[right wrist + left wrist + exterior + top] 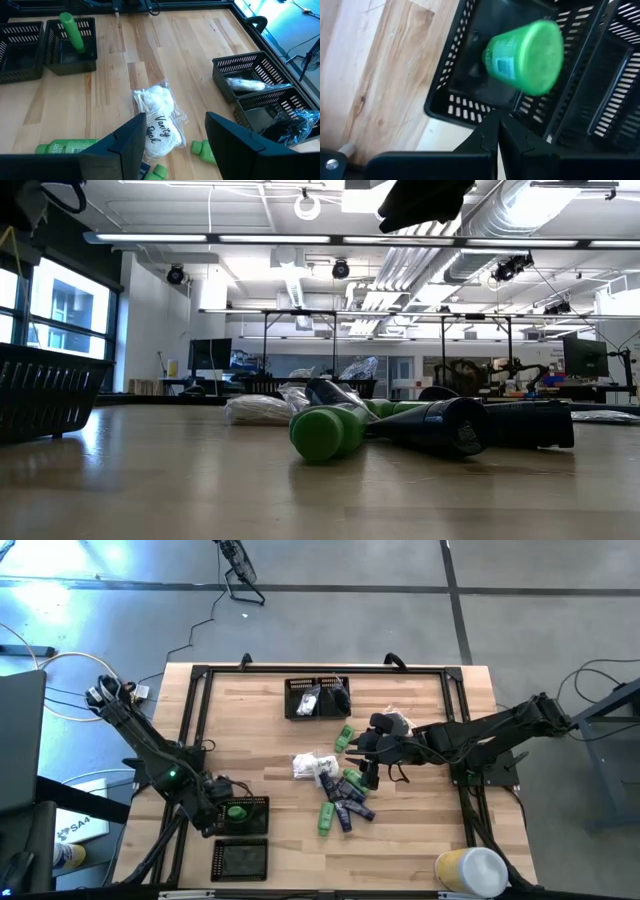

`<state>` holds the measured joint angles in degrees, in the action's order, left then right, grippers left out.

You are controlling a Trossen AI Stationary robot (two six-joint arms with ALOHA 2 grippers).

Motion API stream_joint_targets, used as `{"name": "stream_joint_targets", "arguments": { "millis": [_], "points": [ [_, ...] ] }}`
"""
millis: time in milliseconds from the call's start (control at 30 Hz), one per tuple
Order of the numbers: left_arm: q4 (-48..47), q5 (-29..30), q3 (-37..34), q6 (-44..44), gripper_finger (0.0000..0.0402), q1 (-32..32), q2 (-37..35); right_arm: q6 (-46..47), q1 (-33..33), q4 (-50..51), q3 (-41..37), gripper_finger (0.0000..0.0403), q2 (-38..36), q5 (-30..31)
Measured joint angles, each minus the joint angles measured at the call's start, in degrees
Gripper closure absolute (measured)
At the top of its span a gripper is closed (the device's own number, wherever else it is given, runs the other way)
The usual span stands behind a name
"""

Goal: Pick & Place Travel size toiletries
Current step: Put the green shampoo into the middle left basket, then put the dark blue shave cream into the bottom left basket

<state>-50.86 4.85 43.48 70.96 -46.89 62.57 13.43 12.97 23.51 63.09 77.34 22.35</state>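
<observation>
A bright green tube [525, 57] stands tilted in a black mesh tray [445, 107] at the table's near left, its lower end inside the tray [70, 55]. My left gripper [497, 125] hangs shut just above that tray's edge, beside the tube, holding nothing. At the table's middle lies a pile of toiletries [338, 795]: green tubes [325, 432], navy tubes [450, 425] and a white packet [160, 122]. My right gripper [175, 145] hovers part open to the right of the white packet, clear of it.
A second black tray [240, 858] sits beside the first, near the front edge. Two more trays [318, 698] at the far middle hold a white packet [245, 84] and a clear bag [297, 125]. A yellow cup [470, 870] stands at the near right corner.
</observation>
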Motion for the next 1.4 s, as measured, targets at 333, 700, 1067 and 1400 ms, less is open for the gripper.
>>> {"name": "stream_joint_targets", "arguments": {
  "millis": [333, 700, 1067, 1400],
  "points": [
    [2.48, 5.63, -0.04, 1.34, 0.0401, 0.02, 0.93, -0.17, 0.00, 0.02, 0.00, 0.0207, 0.00, -0.01],
    [11.54, 12.51, -0.04, -3.00, 0.0401, 0.07, 3.39, -0.20, 0.00, 0.06, 0.00, 0.0207, 0.00, -0.02],
    [9.97, 22.69, -0.07, -8.36, 0.0401, 0.04, -3.65, -0.20, 0.04, 0.04, 0.00, 0.0207, 0.00, -0.02],
    [11.87, 40.98, -0.04, -25.97, 0.0401, 0.07, -12.14, 0.77, 0.00, -0.40, 0.00, 0.0207, 0.00, -0.04]
  ]
}}
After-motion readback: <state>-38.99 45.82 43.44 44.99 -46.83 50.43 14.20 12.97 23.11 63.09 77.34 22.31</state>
